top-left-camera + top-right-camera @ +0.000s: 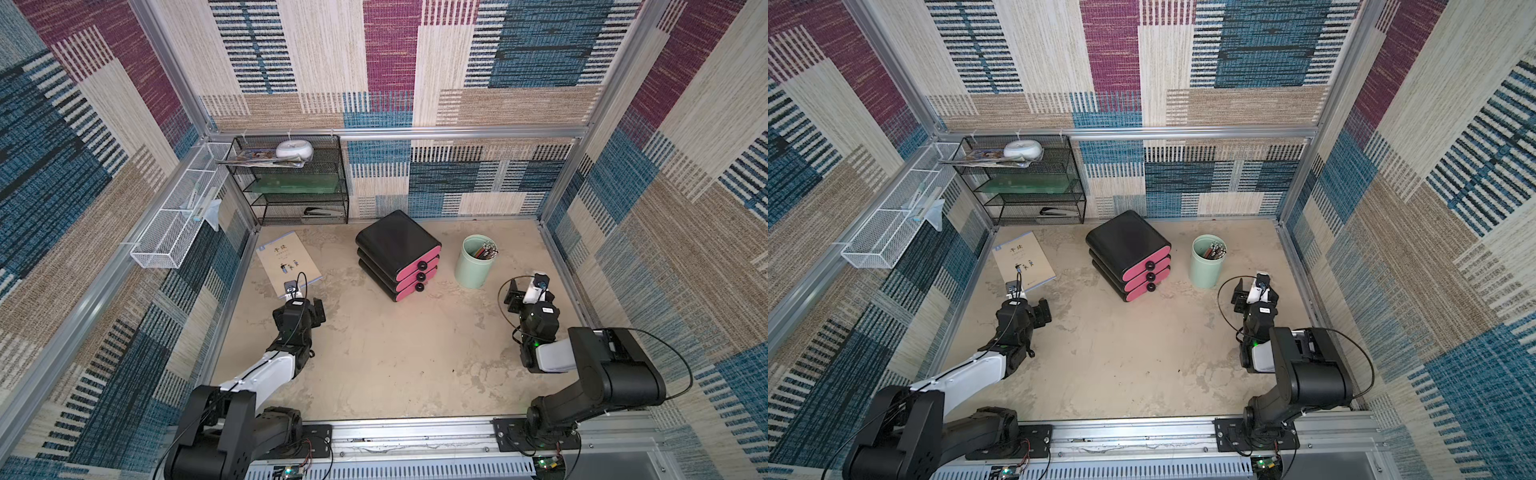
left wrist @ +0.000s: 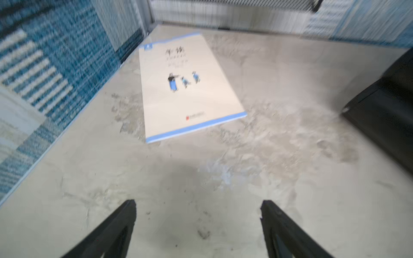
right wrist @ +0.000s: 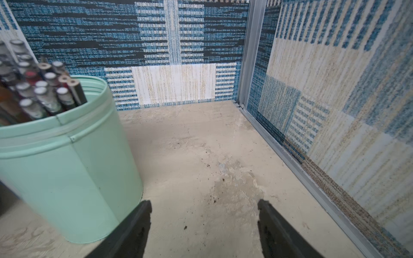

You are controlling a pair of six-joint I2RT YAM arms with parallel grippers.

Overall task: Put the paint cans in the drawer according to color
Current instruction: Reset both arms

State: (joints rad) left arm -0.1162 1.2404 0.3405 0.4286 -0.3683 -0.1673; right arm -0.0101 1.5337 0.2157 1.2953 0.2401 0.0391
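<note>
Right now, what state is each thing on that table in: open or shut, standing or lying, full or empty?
drawer unit: all three tiers shut.
mint cup: upright, holding pencils.
book: closed, lying flat.
left claw: open, empty.
right claw: open, empty.
paint cans: none in view.

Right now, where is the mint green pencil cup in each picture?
In a top view: pale mint round pencil cup, right of middle.
In a top view: cup, same place.
Left wrist: not there.
Right wrist: close up, beside right gripper.
Shared landmark: coloured pencils inside it.
</note>
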